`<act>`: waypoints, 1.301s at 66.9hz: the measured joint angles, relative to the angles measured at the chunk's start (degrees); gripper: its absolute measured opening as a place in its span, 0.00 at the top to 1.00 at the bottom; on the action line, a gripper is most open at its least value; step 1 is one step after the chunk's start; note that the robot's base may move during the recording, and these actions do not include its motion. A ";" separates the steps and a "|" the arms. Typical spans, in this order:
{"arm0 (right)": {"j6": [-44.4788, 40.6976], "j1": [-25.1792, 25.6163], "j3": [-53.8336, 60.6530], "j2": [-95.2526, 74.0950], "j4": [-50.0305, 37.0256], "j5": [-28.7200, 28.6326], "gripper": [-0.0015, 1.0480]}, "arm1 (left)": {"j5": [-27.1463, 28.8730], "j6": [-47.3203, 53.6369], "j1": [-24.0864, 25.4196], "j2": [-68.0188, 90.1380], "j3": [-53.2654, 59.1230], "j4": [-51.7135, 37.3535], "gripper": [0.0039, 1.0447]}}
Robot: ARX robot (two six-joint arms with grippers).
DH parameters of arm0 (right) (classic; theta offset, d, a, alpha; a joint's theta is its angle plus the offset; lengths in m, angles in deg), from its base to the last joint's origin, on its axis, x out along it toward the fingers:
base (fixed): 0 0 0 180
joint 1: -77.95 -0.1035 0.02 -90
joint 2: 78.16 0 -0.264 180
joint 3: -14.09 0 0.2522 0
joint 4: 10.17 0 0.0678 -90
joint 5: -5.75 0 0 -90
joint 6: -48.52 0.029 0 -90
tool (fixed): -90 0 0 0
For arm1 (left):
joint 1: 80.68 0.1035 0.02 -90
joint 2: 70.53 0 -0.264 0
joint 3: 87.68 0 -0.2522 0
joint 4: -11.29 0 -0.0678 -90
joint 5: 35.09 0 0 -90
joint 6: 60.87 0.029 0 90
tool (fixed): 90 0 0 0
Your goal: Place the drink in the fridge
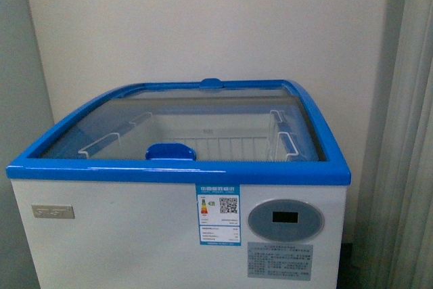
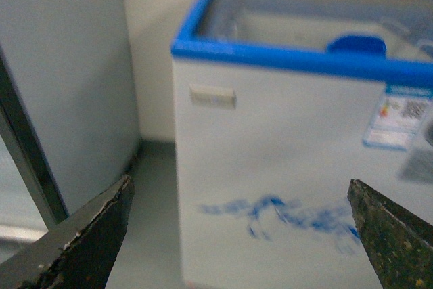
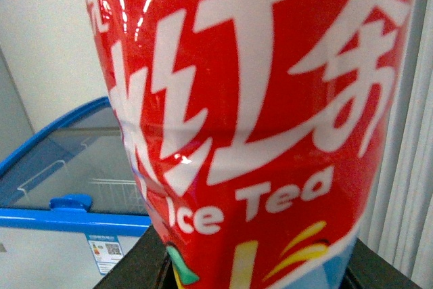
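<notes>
The drink (image 3: 257, 120) fills the right wrist view: a bottle wrapped in a red label with large white characters and the words "Ice Tea". Its cap is out of frame. It sits between the dark fingers of the right gripper (image 3: 257, 272), which close against its lower sides and hold it. The bottle is outside the fridge (image 3: 61, 220), on its near side and apart from it. Only this view shows the drink, and neither arm shows in the front view. The front view does give the whole top of the fridge (image 1: 101, 167): a blue rim around a curved glass lid (image 1: 203, 116) that lies over the opening, with a blue handle (image 1: 170, 151) at its near edge and white wire baskets (image 1: 223, 145) visible through the glass. On the white near face are an energy label (image 1: 218, 214) and an oval control panel (image 1: 285, 218). The left wrist view adds what the front view cuts off: a blurred blue graphic (image 2: 277, 214) lower on that face, the grey floor (image 2: 149, 221), and a tall grey cabinet (image 2: 61, 86) standing left of the fridge (image 2: 270, 55). The left gripper (image 2: 240, 201) points at the fridge's near face by its left corner, well short of it, its two worn dark fingers (image 2: 95, 235) spread wide with nothing between them. Pale vertical blinds (image 1: 406, 167) hang to the right of the fridge.
</notes>
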 joint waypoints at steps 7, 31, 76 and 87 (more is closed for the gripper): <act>0.00 0.00 0.00 0.00 0.00 -0.07 0.65 | -2.62 -5.55 1.42 13.97 -1.92 -6.54 0.08; -0.02 0.00 0.02 0.00 0.00 -0.02 0.65 | -15.08 16.50 1.20 61.90 -24.90 -41.86 0.08; -0.02 0.00 0.02 0.02 0.00 -0.02 0.65 | -31.76 82.03 -7.87 98.84 -69.79 -11.56 0.08; 0.00 0.00 0.02 0.00 0.00 0.00 0.65 | -31.63 82.05 -8.55 101.98 -74.99 -12.13 0.08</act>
